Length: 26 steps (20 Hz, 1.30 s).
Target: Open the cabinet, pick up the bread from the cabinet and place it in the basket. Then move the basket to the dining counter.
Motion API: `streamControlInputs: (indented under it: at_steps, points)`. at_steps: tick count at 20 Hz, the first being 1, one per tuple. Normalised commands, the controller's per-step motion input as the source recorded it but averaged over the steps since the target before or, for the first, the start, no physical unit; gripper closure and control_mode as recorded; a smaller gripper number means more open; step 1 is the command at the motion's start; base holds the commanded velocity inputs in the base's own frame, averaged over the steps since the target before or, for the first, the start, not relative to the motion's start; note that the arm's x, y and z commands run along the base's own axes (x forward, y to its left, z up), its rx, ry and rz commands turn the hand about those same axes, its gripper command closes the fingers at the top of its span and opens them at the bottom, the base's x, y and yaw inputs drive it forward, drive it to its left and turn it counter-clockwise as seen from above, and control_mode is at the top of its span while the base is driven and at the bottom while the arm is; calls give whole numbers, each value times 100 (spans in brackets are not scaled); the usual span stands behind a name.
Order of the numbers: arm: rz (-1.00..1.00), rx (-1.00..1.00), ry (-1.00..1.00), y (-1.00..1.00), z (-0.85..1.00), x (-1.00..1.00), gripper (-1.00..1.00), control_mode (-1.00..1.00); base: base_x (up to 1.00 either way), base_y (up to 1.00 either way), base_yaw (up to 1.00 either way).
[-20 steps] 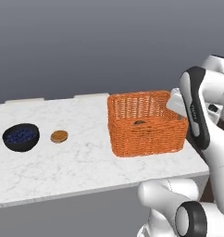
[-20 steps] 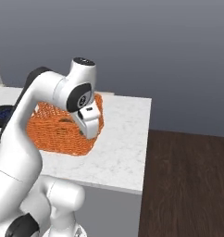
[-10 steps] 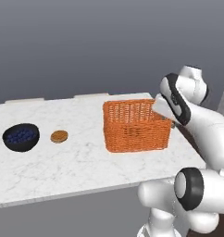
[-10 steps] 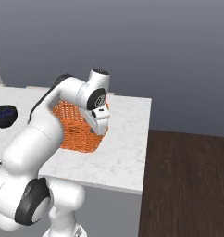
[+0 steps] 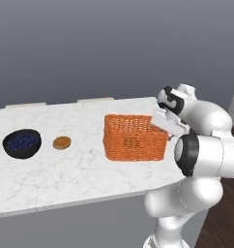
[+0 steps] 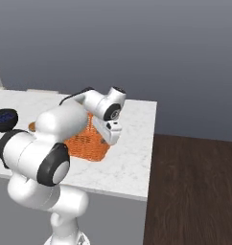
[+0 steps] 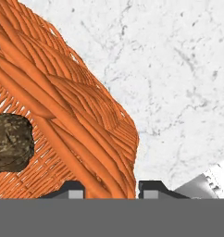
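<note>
The orange wicker basket (image 5: 135, 138) sits low on the dining counter (image 5: 65, 169), near its right end. I cannot tell whether it touches the marble top. My gripper (image 5: 161, 127) is shut on the basket's right rim. In the hand view the woven wall (image 7: 86, 134) runs down between the two fingertips of the gripper (image 7: 111, 190). The bread (image 7: 9, 141), a lumpy dark brown roll, lies inside the basket and shows as a dark patch (image 5: 131, 143) through the weave. From the right base view the basket (image 6: 87, 141) is partly hidden behind my arm. The cabinet is out of view.
A dark bowl of blueberries (image 5: 22, 143) and a flat tan disc (image 5: 62, 142) lie on the marble left of the basket. The counter ends just right of the basket (image 6: 149, 143), with dark wood floor (image 6: 194, 191) beyond.
The arm has stretched forward and carried the basket left and lower over the counter. The bowl and the disc stay where they were. The grip has not changed.
</note>
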Motion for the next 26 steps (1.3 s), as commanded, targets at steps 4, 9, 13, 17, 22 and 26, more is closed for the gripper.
streamControlInputs:
  at_steps: [4, 9, 13, 17, 22, 26]
  points:
    - [3, -4, -23, 0, -56, 16, 100, -100, 0, 0, 0]
    - [0, -14, -29, 0, -38, 1, 100, -100, 0, 0, 0]
    - [0, -1, -4, 0, -8, 9, 100, -100, 0, 0, 0]
    - [0, 0, 3, 9, 2, 3, -100, -100, 0, 0, 0]
    - [1, -3, 8, 2, 27, 3, -100, -100, 0, 0, 0]
    - [2, -6, 13, -1, 72, 6, -100, -100, 0, 0, 0]
